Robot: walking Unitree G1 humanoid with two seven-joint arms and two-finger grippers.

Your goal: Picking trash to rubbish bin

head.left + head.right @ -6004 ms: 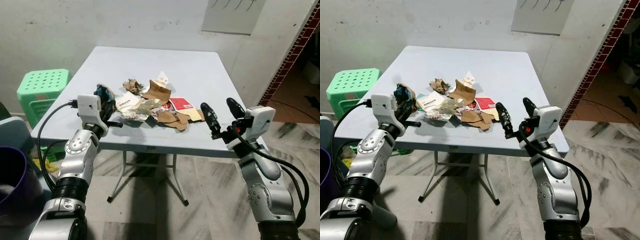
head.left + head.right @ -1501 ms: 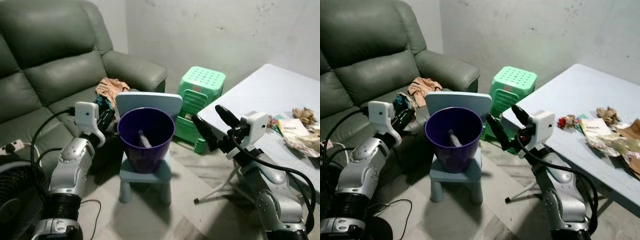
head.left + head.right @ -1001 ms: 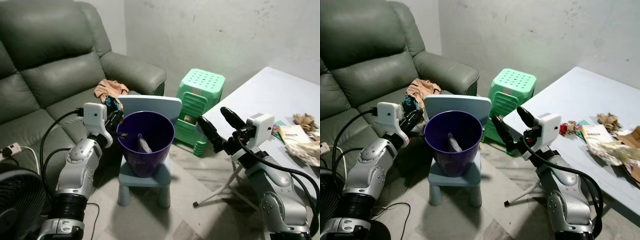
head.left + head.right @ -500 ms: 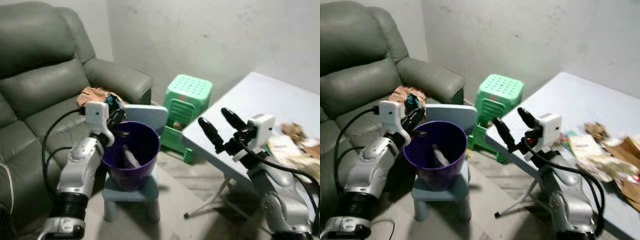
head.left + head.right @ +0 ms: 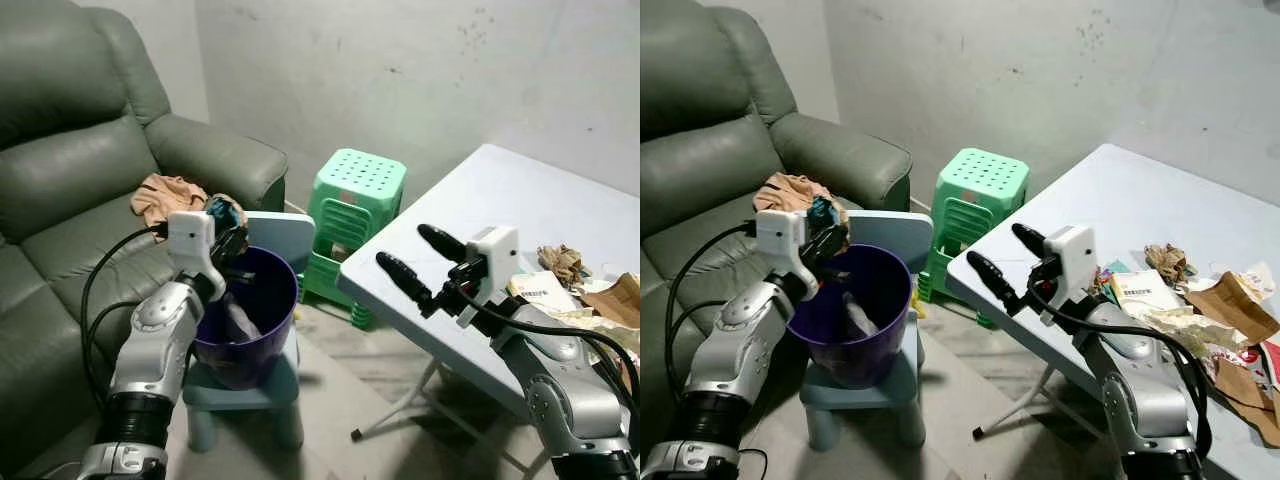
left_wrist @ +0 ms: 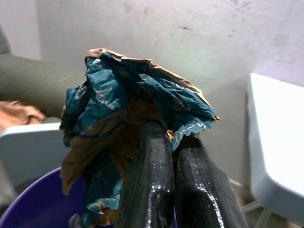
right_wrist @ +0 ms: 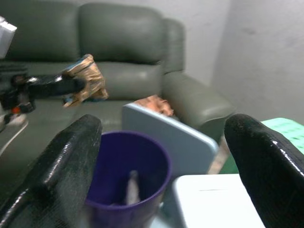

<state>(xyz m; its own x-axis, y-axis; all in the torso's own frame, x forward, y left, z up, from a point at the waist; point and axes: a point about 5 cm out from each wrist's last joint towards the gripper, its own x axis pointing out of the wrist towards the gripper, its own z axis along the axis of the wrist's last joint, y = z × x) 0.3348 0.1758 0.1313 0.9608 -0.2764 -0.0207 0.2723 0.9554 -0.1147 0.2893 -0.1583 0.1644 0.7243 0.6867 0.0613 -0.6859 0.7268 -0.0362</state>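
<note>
- My left jaws (image 6: 161, 156) closed tight on a crumpled teal-and-brown wrapper (image 6: 128, 109), pinched at its lower folds; most of the wad sticks out past the tips.
- Wrapper looks light, soft, crushable, not fragile. A pinch on the bunched middle holds best, I'd say; loose flaps could snag on a fingertip at release.
- In the eye views the left jaws (image 5: 232, 238) hold the wrapper (image 5: 226, 212) over the near-left rim of the purple bin (image 5: 262, 330), roughly above the opening, not yet inside.
- Bin sits on a small light-blue chair (image 5: 283, 232), the chair back rising behind it. Some pale trash already lies in the bin (image 5: 858, 318).
- My right jaws (image 5: 425, 270) wide open, holding nothing, out in front of the near-left corner of the surface (image 5: 500, 190), well apart from the bin.
- Right wrist view: both fingers (image 7: 61, 161) spread far apart, bin (image 7: 128, 166) and chair between them further off.
- More trash (image 5: 1200, 310) lies along the right side of the surface: crumpled paper, brown card, a printed leaflet.
- Green stool (image 5: 365, 190) between the chair and the surface's left edge; grey sofa (image 5: 90, 150) behind, an orange cloth (image 5: 165, 192) on its seat.
- Judgement: drop step; opening the jaws here should land it in, though a light wad may catch the rim.
</note>
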